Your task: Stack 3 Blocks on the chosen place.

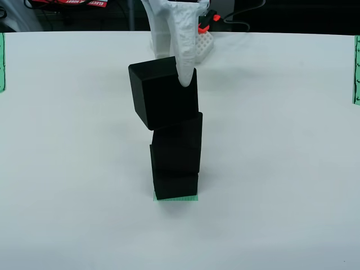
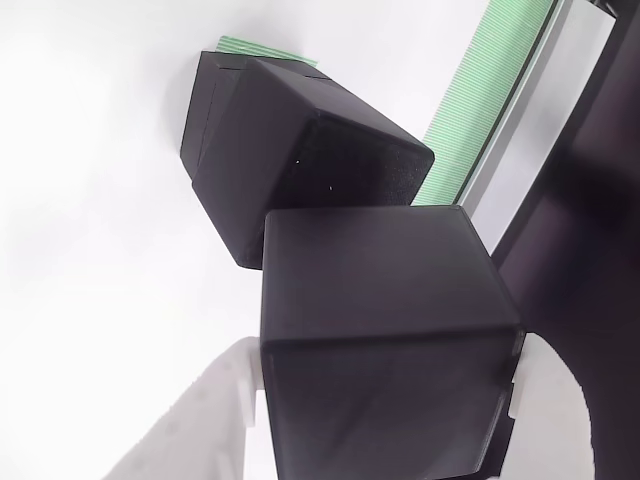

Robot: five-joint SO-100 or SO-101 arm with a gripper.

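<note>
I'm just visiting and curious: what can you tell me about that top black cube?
The top block is a matte black cube with slightly rounded edges. It sits tilted, not flat, its lower edge touching the middle block. The white hand grips it on two opposite sides, as the view riding on the hand shows.

Bright even light, faint shadows

1. Matte black, plastic-looking, fine grain on the faces — top block [image 2: 380,340], middle block [image 2: 310,165], bottom block [image 1: 175,184].
2. Flat, finely ribbed green stripes at lower centre — chosen place [image 1: 176,197].
3. Rough, grainy white plastic — gripper [image 1: 183,67] fingers [image 2: 215,420].
4. Smooth, matte white — table [image 1: 281,169].
</note>
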